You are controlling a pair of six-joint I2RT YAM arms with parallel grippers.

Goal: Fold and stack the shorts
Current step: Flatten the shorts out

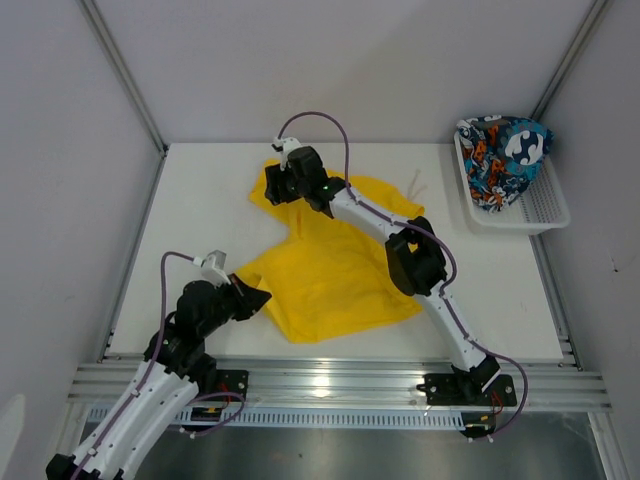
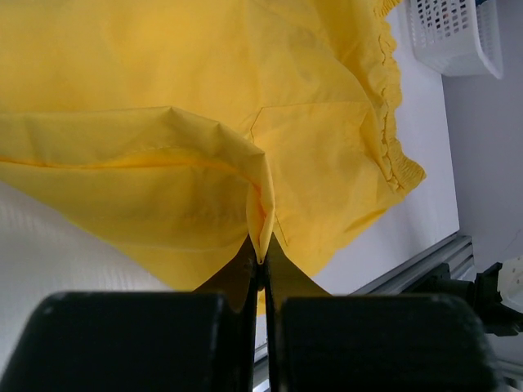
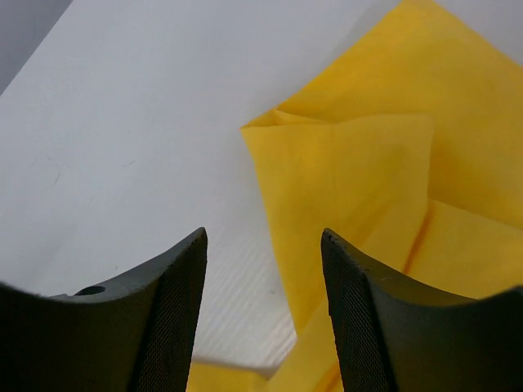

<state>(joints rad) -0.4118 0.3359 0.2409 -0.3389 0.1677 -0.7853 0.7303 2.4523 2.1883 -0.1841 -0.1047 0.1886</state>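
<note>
The yellow shorts (image 1: 335,265) lie spread on the white table. My left gripper (image 1: 252,296) is shut on a pinched fold at their near left corner; the left wrist view shows the yellow cloth (image 2: 260,237) clamped between the closed jaws. My right gripper (image 1: 278,180) is open above the shorts' far left corner; the right wrist view shows the corner of the cloth (image 3: 343,180) ahead of the spread fingers, with bare table between them. The printed shorts (image 1: 503,160) lie bunched in the white basket (image 1: 545,212) at the far right.
The table (image 1: 200,200) is bounded by metal frame posts at the left and right and a rail along the near edge. The basket also shows in the left wrist view (image 2: 458,41) at the upper right.
</note>
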